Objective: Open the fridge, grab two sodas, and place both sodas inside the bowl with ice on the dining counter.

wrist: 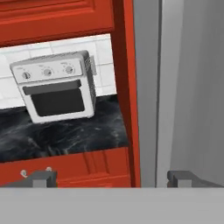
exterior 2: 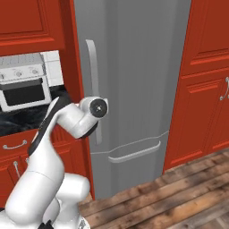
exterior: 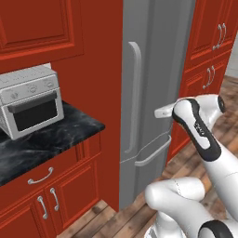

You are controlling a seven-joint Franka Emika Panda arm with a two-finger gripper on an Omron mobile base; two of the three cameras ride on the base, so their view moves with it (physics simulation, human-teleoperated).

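Left base view, item one: fridge [exterior: 153, 69], tall grey metal, closed, standing upright between red panels. Its bar handle [exterior: 135, 93] runs vertically down the door's left side; a second, horizontal handle [exterior: 153, 155] crosses the lower drawer front. The fridge top is cut off by the frame edge, and its interior is hidden behind the shut door.

Item two: toaster oven [exterior: 30, 100], white with a dark glass door, on a black marble counter [exterior: 51, 139] left of the fridge, separated from it by a red side panel. Three knobs sit along its upper front; any markings are too small to read. No brand or writing is legible on the fridge either.

Item three: red cabinets [exterior: 211, 56] with pale metal pulls, right of the fridge, partly cut off.

Item four: gripper [wrist: 113, 178], released, jaws spread wide and holding nothing. In the hand view its two dark fingertips [wrist: 41, 178] straddle the red panel and the fridge's left edge. In both base views the white arm hides the fingers; whether they touch the fridge cannot be told.
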